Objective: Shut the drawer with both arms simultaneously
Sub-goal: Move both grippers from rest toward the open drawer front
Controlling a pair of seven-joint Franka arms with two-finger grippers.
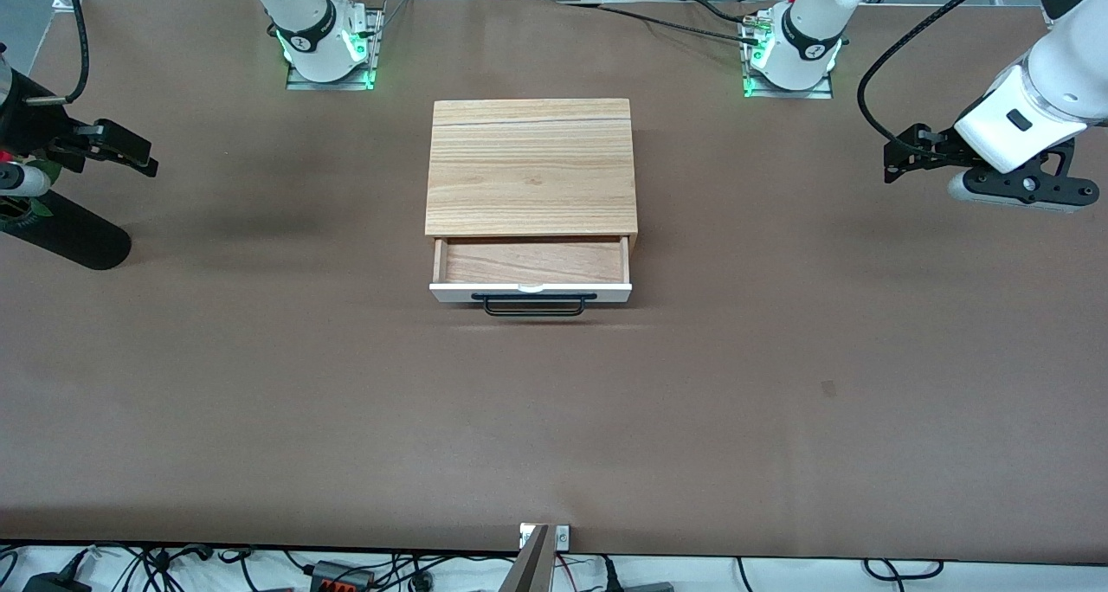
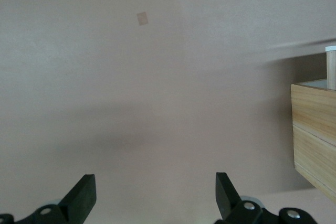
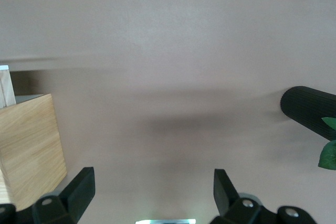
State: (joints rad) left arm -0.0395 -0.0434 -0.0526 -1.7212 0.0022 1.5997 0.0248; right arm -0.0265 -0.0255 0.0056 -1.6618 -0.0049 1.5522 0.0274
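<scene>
The black two-finger left gripper [image 2: 156,192] hangs in the air over the brown tabletop [image 1: 779,358] at the left arm's end, its fingers [image 2: 84,195] spread wide with nothing between them, carried by the large white jointed left arm [image 1: 1039,99]. The black two-finger right gripper [image 3: 154,190] hangs over the tabletop at the right arm's end, its fingers [image 3: 81,187] likewise spread wide and empty, at the tip of the right arm [image 1: 26,116]. Both grippers are well apart from the light-wood box cabinet [image 1: 531,166], which sits on the tabletop midway between the two arm bases; each wrist view catches only one side wall of it. The shallow wooden drawer [image 1: 531,267] with a white front panel stands partly pulled out from the cabinet's front, toward the front camera, its bare wooden floor showing. The long black bar handle [image 1: 534,305] runs along that white panel, touched by neither gripper. Near the right gripper a black ribbed cylinder [image 1: 65,233] stands upright on the tabletop, with a green leaf [image 3: 328,150] at its top. A small dark mark [image 1: 828,389] shows on the tabletop toward the left arm's end, nearer the front camera than the drawer.
</scene>
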